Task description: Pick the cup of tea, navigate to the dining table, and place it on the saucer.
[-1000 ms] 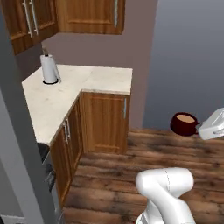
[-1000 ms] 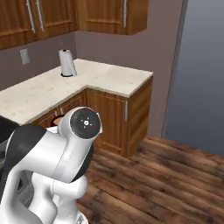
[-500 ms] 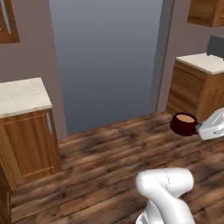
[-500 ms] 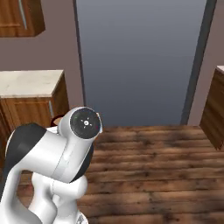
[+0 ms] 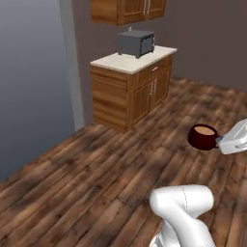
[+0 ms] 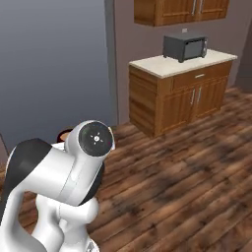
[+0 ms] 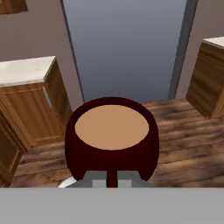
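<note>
Gripping a small dark maroon round cup of tan tea (image 7: 112, 138) by its handle, robot claw (image 7: 112, 179) clenched, above brown wooden plank floor (image 5: 96, 173), wooden cabinet with grey microwave (image 5: 137, 43) beyond.

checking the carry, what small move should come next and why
Probably keep driving the base on with the claw shut on the cup. The cup is held upright over wood floor, tea level, and ahead are a wall counter and microwave, not the dining table.
</note>
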Tool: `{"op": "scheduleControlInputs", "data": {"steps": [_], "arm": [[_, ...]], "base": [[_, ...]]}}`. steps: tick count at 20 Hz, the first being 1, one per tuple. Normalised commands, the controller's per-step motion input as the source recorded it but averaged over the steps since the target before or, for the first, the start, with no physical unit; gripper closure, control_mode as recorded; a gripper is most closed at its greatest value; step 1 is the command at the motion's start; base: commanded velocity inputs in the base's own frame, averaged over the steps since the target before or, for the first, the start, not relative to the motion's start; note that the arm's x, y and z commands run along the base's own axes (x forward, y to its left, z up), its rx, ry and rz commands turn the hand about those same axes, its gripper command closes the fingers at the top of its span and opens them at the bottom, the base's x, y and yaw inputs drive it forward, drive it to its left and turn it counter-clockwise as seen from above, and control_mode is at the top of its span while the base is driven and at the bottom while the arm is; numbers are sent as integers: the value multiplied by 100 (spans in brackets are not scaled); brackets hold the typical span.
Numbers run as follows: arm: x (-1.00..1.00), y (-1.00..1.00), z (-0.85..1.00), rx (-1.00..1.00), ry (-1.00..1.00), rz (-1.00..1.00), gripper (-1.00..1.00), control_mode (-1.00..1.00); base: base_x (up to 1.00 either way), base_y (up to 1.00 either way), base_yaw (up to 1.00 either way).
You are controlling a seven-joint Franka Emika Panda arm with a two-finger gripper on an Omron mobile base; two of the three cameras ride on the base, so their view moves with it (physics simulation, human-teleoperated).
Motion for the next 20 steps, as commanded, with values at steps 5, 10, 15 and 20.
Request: {"op": "scheduleControlInputs", "data": {"steps": [5,10,15,20], "arm": [[0,0,0,0,0,0,100,100],[0,0,0,0,0,0,100,100],[0,0,0,0,0,0,100,100],[0,0,0,0,0,0,100,100]], "base": [[36,0,-78],[57,0,-72],[76,1,-65],[99,3,-51]]}}
